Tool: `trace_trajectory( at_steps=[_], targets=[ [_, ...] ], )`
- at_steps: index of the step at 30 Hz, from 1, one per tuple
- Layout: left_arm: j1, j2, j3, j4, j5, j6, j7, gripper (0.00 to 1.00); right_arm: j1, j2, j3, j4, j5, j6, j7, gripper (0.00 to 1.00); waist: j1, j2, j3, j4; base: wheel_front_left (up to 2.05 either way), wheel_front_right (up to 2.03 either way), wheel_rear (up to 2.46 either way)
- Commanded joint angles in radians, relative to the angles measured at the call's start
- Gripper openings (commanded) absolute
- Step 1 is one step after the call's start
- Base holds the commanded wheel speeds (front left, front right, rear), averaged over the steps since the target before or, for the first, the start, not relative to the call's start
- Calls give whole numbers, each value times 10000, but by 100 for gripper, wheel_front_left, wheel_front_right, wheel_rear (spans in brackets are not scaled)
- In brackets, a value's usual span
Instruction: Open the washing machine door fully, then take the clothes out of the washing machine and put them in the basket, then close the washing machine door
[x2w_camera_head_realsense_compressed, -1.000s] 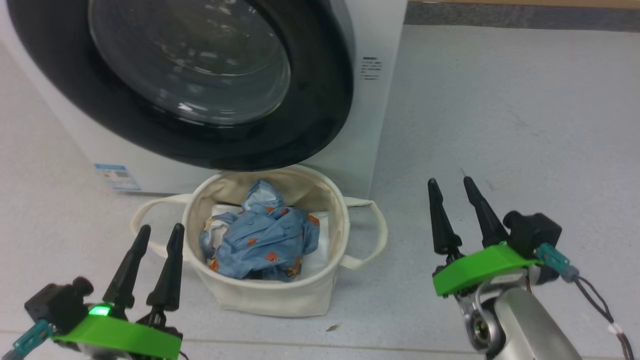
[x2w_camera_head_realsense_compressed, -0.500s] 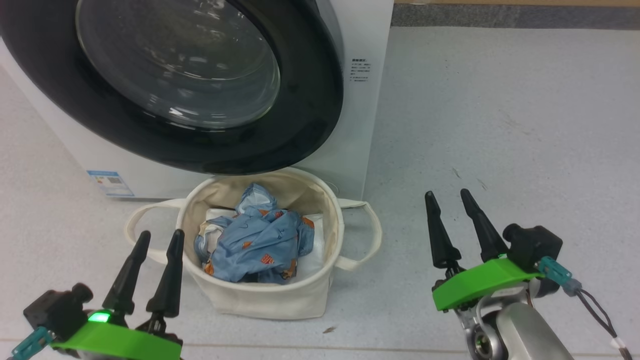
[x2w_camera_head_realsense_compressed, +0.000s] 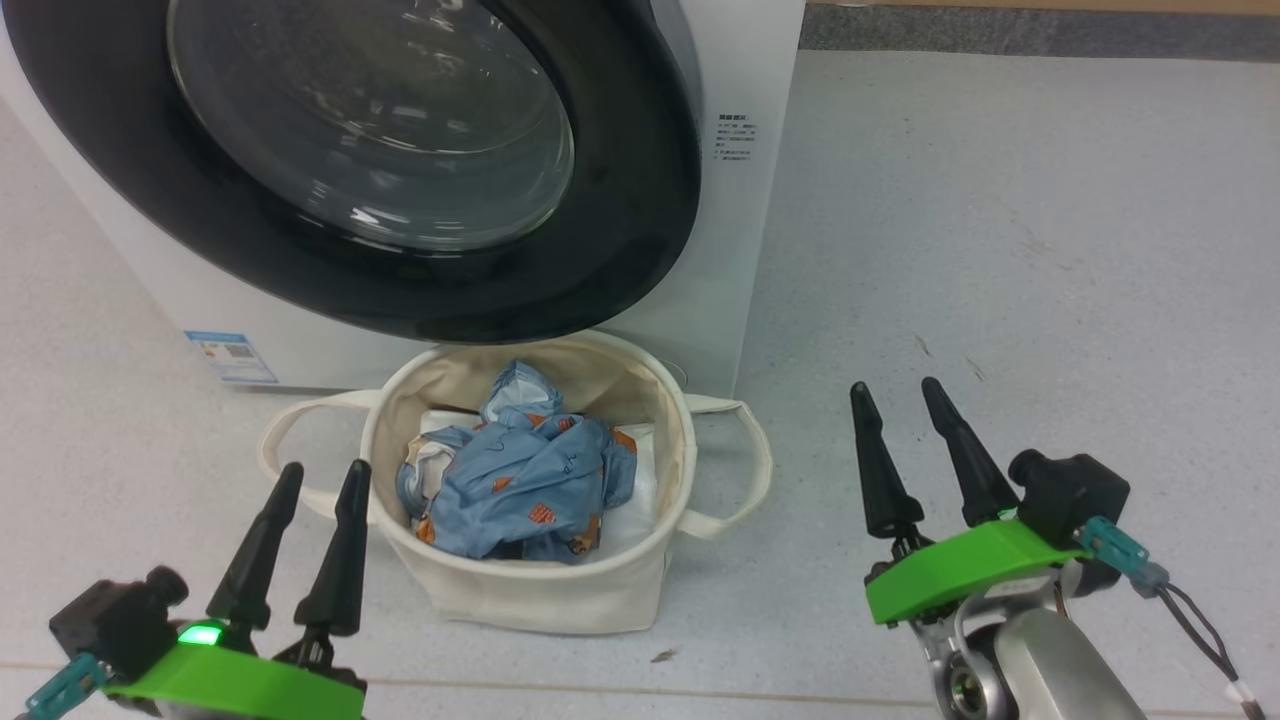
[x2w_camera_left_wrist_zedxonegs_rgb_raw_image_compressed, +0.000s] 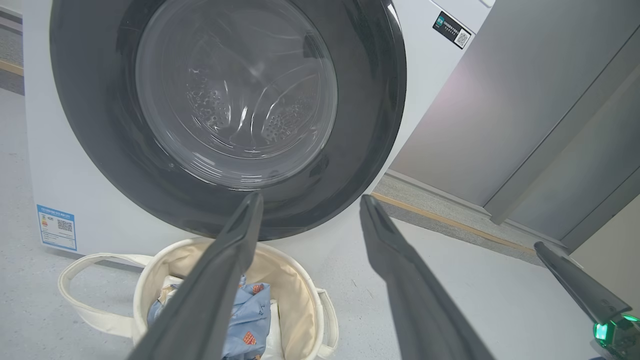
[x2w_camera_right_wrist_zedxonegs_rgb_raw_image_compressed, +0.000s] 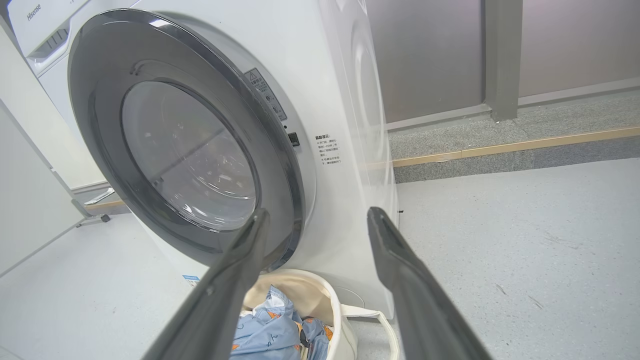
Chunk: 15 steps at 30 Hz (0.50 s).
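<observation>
Both pincers are released and empty: left gripper (x2w_camera_head_realsense_compressed: 323, 465) at the lower left of the head view, right gripper (x2w_camera_head_realsense_compressed: 893, 384) at the lower right, fingers pointing up the frame. Between them on the grey floor (x2w_camera_head_realsense_compressed: 1000, 250) sits the basket (x2w_camera_head_realsense_compressed: 560, 600), holding the blue printed clothes (x2w_camera_head_realsense_compressed: 520, 480). Beyond it, at upper left, the washing machine door (x2w_camera_head_realsense_compressed: 620, 230) stands slightly open from the washing machine (x2w_camera_head_realsense_compressed: 745, 260).

The washing machine door (x2w_camera_left_wrist_zedxonegs_rgb_raw_image_compressed: 230, 120), glossy black around clear glass, fronts the white washing machine (x2w_camera_left_wrist_zedxonegs_rgb_raw_image_compressed: 50, 165). Directly below the door sits the basket (x2w_camera_left_wrist_zedxonegs_rgb_raw_image_compressed: 295, 285), holding blue printed clothes (x2w_camera_left_wrist_zedxonegs_rgb_raw_image_compressed: 250, 315). In front of the door, the left hand (x2w_camera_left_wrist_zedxonegs_rgb_raw_image_compressed: 311, 196) spreads its empty fingers.
</observation>
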Motion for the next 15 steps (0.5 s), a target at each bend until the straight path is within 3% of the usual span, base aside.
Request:
trace_trajectory(
  at_steps=[1,15],
  targets=[
    [-383,314,378,-275,-25,40,-14,100,-140,114,198,-409,5,25,56,100,0,0,8,-8,0,0,0],
    [-404,312,322,-220,-40,48,-66,100,-147,115,202,-394,2,25,53,100,0,0,30,6,0,0,0]
  ],
)
